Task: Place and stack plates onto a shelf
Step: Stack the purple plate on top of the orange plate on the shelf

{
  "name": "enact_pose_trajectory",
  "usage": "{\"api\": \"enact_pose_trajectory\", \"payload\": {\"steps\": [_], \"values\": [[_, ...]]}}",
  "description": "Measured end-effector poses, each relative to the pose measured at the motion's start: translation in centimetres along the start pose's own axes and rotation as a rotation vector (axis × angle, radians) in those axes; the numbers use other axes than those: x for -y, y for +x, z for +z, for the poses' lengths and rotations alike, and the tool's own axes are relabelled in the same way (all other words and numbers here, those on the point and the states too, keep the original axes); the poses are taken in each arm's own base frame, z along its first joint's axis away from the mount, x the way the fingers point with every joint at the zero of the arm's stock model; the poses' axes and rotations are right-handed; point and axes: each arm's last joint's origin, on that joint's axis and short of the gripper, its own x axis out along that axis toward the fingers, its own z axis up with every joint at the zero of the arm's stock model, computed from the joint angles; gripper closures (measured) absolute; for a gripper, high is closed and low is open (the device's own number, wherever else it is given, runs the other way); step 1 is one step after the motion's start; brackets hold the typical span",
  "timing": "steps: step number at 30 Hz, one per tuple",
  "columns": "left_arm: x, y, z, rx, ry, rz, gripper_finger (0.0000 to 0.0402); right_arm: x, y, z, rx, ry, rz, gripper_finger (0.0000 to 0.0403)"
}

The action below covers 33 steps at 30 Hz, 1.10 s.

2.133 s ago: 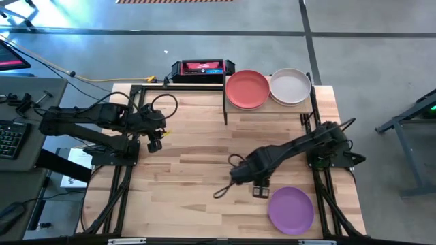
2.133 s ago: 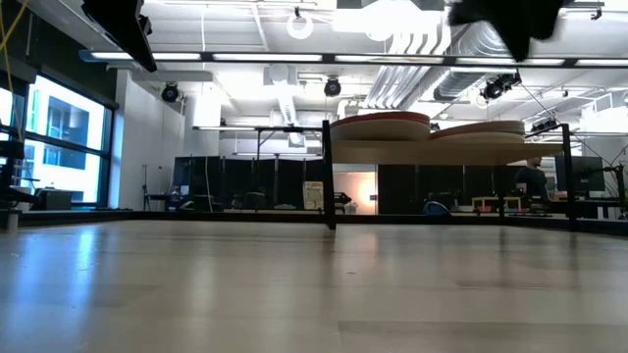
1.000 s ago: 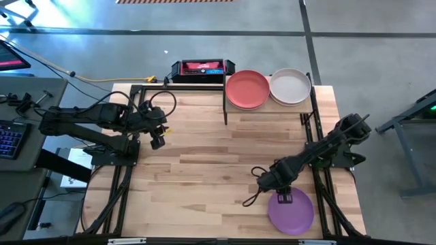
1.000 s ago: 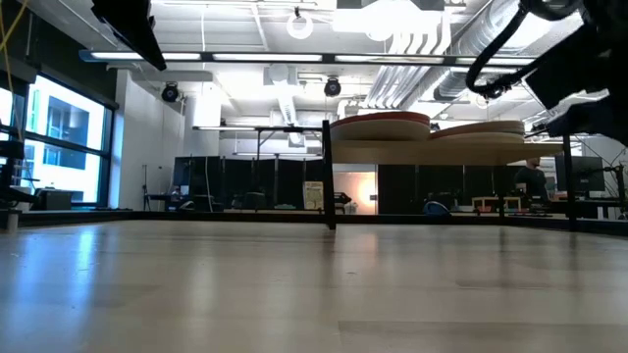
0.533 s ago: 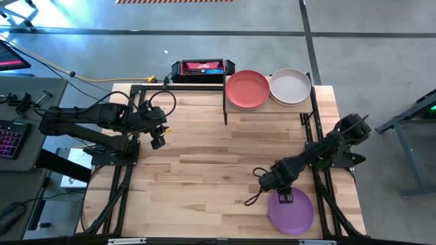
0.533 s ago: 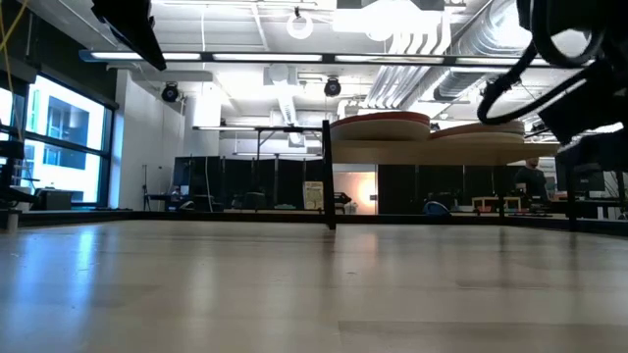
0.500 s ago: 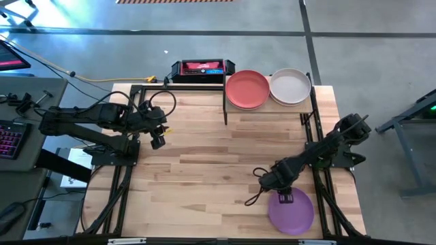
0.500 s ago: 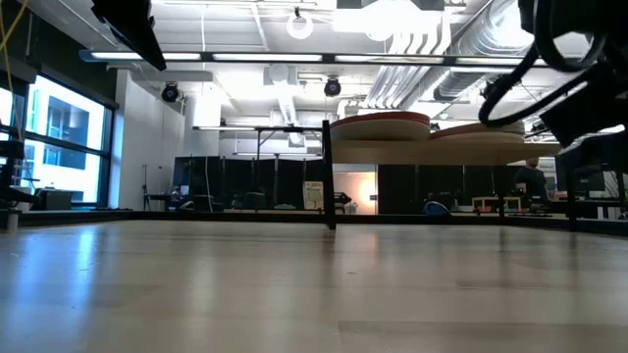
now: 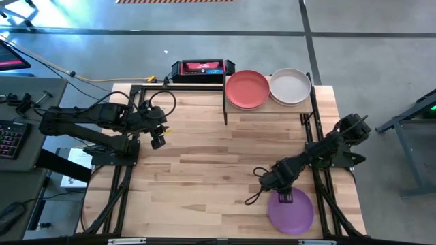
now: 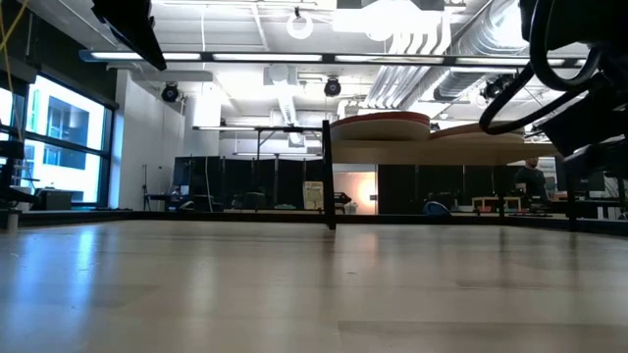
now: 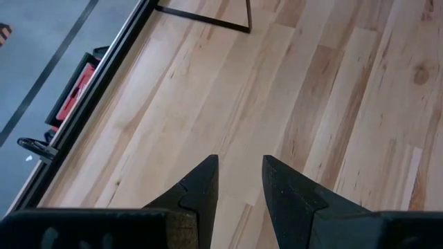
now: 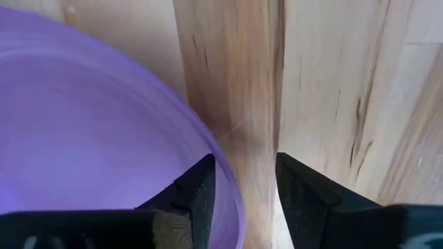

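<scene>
Right gripper (image 9: 285, 197) hangs low over the purple plate (image 9: 291, 210), its fingers spread with a moderate gap. In the right wrist view the plate's rim runs under one finger (image 12: 194, 190), while the other finger (image 12: 304, 194) sits over bare tabletop (image 12: 332, 83) just outside the rim. Whether either finger touches the plate cannot be told; nothing is pinched yet.

The purple plate lies flat on the table, well apart from the shelf (image 9: 269, 103) and on the near side of the tabletop from it. On the shelf an orange-red plate (image 9: 246, 88) and an off-white plate (image 9: 291, 86) sit side by side, rims close or just touching.

Judging from this pose, the step in hand is taking hold of the purple plate's rim. The plate is shallow and lies flat, so the outer finger would have to get beneath the lip; if it comes down on the wood too far out, the jaws may close on nothing. If the inner finger presses the rim first, the plate could tip or skid away across the smooth boards. A grip on only a sliver of rim might let the plate swing or slip out on the way to the shelf.

Left gripper (image 11: 237, 181) waits away from the shelf on its open side, fingers slightly parted and empty, above bare table.
</scene>
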Motion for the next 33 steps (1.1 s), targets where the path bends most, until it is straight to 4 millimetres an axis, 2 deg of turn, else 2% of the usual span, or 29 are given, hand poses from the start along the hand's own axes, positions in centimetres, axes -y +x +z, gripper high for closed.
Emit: {"api": "enact_pose_trajectory", "payload": {"steps": [4, 10, 12, 22, 33], "values": [[0.0, 0.0, 0.0, 0.001, 0.0, 0.003, 0.0298, 0.0, 0.0, 0.0, -0.01, 0.0, 0.017, 0.0304], [0.0, 0.0, 0.0, 0.001, 0.0, 0.004, 0.0298, -0.1, 0.0, -0.1, -0.028, 0.014, 0.042, 0.0384], [0.0, 0.0, 0.0, 0.001, 0.001, 0.003, 0.0298, -0.1, 0.0, -0.1, -0.032, 0.027, 0.045, 0.0397], [0.0, 0.0, 0.0, 0.001, 0.001, 0.003, 0.0298, -0.4, -0.3, -0.2, -0.088, 0.093, 0.123, 0.0402], [0.0, 0.0, 0.0, 0.001, 0.002, 0.003, 0.0298, -1.7, -2.9, 0.7, -0.071, 0.134, 0.142, 0.0403]]}}
